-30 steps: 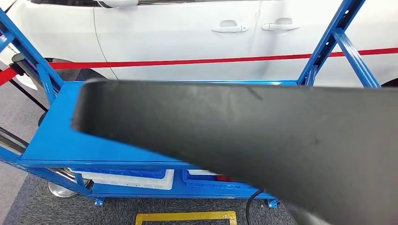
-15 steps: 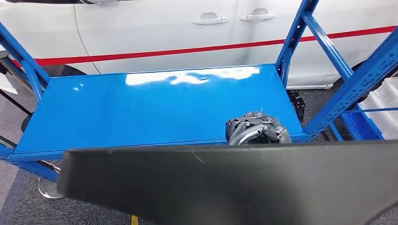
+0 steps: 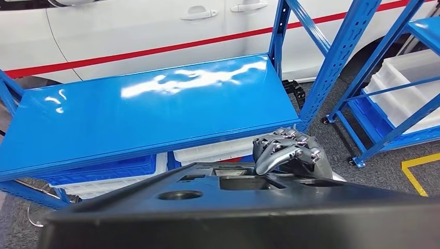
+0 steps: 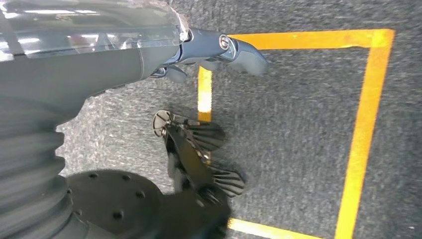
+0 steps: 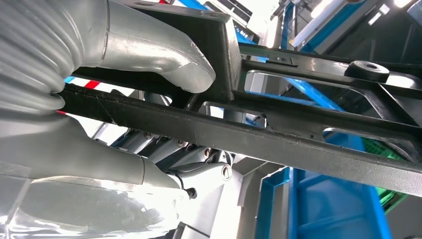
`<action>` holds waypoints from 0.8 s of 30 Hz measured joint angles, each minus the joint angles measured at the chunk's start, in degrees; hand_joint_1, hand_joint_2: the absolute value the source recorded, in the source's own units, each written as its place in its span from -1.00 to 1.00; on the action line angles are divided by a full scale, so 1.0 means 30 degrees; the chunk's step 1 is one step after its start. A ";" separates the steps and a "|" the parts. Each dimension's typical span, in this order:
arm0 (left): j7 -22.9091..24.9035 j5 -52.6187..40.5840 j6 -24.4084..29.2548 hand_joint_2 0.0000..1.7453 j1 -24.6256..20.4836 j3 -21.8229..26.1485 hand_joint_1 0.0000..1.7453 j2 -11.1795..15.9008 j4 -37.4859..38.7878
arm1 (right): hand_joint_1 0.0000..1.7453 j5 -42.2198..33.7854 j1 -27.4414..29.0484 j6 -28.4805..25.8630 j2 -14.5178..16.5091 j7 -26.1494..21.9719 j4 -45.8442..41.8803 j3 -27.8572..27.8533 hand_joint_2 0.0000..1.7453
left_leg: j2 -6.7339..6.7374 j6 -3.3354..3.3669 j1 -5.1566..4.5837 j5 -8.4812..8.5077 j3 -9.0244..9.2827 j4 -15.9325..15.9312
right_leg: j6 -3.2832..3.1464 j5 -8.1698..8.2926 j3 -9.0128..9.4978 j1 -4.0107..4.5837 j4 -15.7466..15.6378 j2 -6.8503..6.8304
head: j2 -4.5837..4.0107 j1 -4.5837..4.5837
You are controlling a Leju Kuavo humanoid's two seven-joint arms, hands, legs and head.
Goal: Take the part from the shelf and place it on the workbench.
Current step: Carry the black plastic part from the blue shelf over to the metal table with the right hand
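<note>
- Below, shelf (image 3: 129,114): blue deck just beyond the carried load; keep the load's far edge off it.
- Part (image 3: 233,212): black plate, carried steeply tilted, near end up.
- Right hand (image 3: 288,153): fingers (image 3: 270,161) curled over the part's edge, pinching it against the thumb.
- Left hand (image 4: 219,50): fingers loosely curled, empty.

looks like a car workshop, blue metal racking (image 3: 332,62) holding white bins (image 3: 410,88), white car (image 3: 129,26) sitting behind, yellow floor tape (image 4: 366,124) marking grey carpet
</note>
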 joint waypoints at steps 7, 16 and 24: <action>0.0652 0.0191 0.0759 1.00 0.0020 0.0288 -1.00 -0.0004 -0.0016 | 0.88 -0.1069 0.0041 0.0805 -0.0138 0.0273 0.0393 -0.0140 1.00 | 0.0129 0.0539 -0.0172 0.1103 0.1162 -0.3426 | 0.0647 0.0045 -0.0446 -0.0178 0.0062 0.0001 | 0.0000 -0.0033; 0.0586 0.0284 0.0965 1.00 0.0254 0.0681 -1.00 -0.0259 -0.0053 | 0.88 -0.1920 0.0480 0.2282 -0.0608 -0.0049 0.1195 -0.0419 1.00 | 0.0403 0.0187 -0.0093 0.2944 -0.2013 -0.2463 | 0.1290 -0.2067 0.2202 -0.0647 0.1601 -0.0214 | -0.0002 -0.0047; 0.0187 0.0047 0.0541 1.00 0.0653 0.0931 -1.00 -0.0261 -0.0197 | 0.88 -0.1570 0.0760 0.2772 -0.0621 -0.0049 0.1322 -0.0415 1.00 | 0.0130 -0.0723 0.0239 0.0575 -0.3336 0.0237 | 0.0046 -0.1627 0.2205 -0.0377 -0.0284 -0.0313 | -0.0004 -0.0047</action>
